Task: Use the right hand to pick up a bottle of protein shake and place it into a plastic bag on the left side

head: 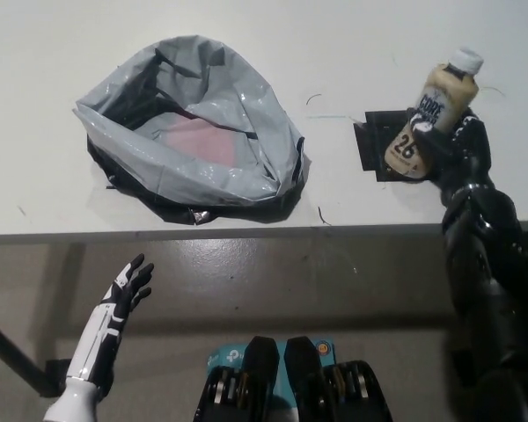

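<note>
Though partly hidden, bottle (pixel 432 115) in right hand (pixel 458 149)

Black right hand closed in a grip, white left hand idle

Right hand (pixel 449 145) sits at two o'clock, fingers wrapped; left hand (pixel 128 290) rests at seven o'clock, fingers spread.

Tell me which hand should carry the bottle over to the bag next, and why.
Right. The right robot hand is already closed around the bottle, which is tilted on the table's right side. The left robot hand hangs open below the table edge, off the table, nearer the bag but holding nothing.
</note>
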Tool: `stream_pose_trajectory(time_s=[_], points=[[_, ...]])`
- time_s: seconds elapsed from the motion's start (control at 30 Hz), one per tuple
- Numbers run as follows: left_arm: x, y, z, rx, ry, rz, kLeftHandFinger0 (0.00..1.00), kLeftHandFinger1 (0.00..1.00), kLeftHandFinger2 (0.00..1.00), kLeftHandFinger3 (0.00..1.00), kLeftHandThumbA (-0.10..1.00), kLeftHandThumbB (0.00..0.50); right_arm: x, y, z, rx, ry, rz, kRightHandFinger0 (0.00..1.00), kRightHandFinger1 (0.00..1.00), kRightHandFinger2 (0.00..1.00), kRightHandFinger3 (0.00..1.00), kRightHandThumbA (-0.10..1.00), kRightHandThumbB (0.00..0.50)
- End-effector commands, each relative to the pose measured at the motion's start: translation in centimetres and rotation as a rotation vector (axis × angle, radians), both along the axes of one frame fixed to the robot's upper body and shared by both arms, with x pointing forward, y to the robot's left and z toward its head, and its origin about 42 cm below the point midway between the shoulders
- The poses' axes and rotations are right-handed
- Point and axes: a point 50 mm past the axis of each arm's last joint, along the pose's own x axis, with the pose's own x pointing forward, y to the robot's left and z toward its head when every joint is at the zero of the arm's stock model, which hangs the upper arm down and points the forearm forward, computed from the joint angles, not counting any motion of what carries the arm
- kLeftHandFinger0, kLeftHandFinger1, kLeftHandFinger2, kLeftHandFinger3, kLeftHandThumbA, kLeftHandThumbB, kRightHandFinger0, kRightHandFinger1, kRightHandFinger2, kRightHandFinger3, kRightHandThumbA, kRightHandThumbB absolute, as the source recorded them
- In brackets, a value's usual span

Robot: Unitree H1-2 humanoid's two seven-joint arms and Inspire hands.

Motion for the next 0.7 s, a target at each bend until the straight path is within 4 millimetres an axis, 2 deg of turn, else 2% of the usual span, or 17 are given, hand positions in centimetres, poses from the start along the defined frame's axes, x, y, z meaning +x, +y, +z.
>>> stream_pose_trajectory(time_s=[0.0,0.03,0.07,0.1,0.13,0.2,0.27,0.3,0.33,0.37,0.4,0.43,0.53,0.6,0.63,0.67], points=[[0.9,-0.2,2.0,0.000,-0.084,-0.054,1.00,1.00,1.00,1.00,1.00,0.169,1.7,2.2,5.2,0.145,-0.022,0.073,0.00,0.06,0.49,0.29,-0.10,0.214],[0.9,-0.1,2.0,0.001,-0.086,-0.056,1.00,1.00,1.00,1.00,1.00,0.168,1.6,2.1,5.1,0.123,-0.028,0.074,0.00,0.05,0.48,0.28,-0.10,0.216],[0.9,-0.1,2.1,0.003,-0.089,-0.059,1.00,1.00,1.00,1.00,1.00,0.161,1.4,2.0,5.1,0.116,-0.029,0.071,0.00,0.07,0.49,0.24,-0.10,0.197],[0.9,0.0,2.2,0.008,-0.092,-0.060,1.00,1.00,1.00,1.00,1.00,0.152,1.3,2.0,5.1,0.098,-0.037,0.068,0.00,0.08,0.51,0.09,-0.10,0.176],[0.9,0.0,2.2,0.019,-0.096,-0.054,1.00,1.00,1.00,1.00,1.00,0.143,1.1,1.8,5.3,0.038,-0.058,0.060,0.00,0.12,0.55,0.02,-0.10,0.185],[1.0,0.1,2.2,0.022,-0.098,-0.051,1.00,1.00,1.00,1.00,1.00,0.142,1.0,1.9,5.6,-0.005,-0.084,0.060,0.00,0.16,0.60,0.04,-0.10,0.176],[1.1,0.1,2.2,0.019,-0.096,-0.050,1.00,1.00,1.00,1.00,1.00,0.137,1.0,2.2,6.3,-0.020,-0.123,0.071,0.00,0.18,0.62,0.22,-0.10,0.173],[1.0,0.1,2.2,0.022,-0.097,-0.047,1.00,1.00,1.00,1.00,1.00,0.137,0.7,2.8,7.7,-0.061,-0.181,0.080,0.00,0.19,0.62,0.50,-0.10,0.167],[1.0,0.1,2.2,0.018,-0.095,-0.048,1.00,1.00,1.00,1.00,1.00,0.144,0.4,3.4,8.8,-0.087,-0.232,0.096,0.00,0.20,0.62,0.55,-0.10,0.152],[1.0,0.1,2.2,0.017,-0.094,-0.049,1.00,1.00,1.00,1.00,1.00,0.146,0.2,3.6,9.2,-0.097,-0.248,0.102,0.00,0.20,0.61,0.59,-0.10,0.146],[1.1,0.0,2.2,0.014,-0.092,-0.050,1.00,1.00,1.00,1.00,1.00,0.144,-0.3,4.5,11.2,-0.145,-0.295,0.119,0.00,0.23,0.65,0.63,-0.10,0.132],[1.1,0.0,2.2,0.014,-0.091,-0.050,1.00,1.00,1.00,1.00,1.00,0.144,-0.7,5.0,12.3,-0.178,-0.326,0.129,0.00,0.24,0.67,0.65,-0.10,0.136],[1.3,0.1,2.4,0.009,-0.087,-0.054,1.00,1.00,1.00,1.00,1.00,0.136,-2.0,7.5,16.4,-0.327,-0.460,0.207,0.00,0.27,0.68,0.66,-0.10,0.145],[1.3,0.0,2.3,0.014,-0.088,-0.051,1.00,1.00,1.00,1.00,1.00,0.126,-2.5,9.4,17.7,-0.421,-0.513,0.254,0.00,0.27,0.64,0.70,-0.10,0.166],[1.3,0.0,2.3,0.021,-0.089,-0.056,1.00,1.00,1.00,1.00,1.00,0.119,-2.7,10.3,18.0,-0.485,-0.535,0.274,0.00,0.28,0.62,0.71,-0.10,0.158],[1.3,0.0,2.3,0.033,-0.089,-0.057,1.00,1.00,1.00,1.00,1.00,0.125,-2.9,12.1,18.5,-0.580,-0.558,0.300,0.00,0.26,0.59,0.67,-0.10,0.158]])
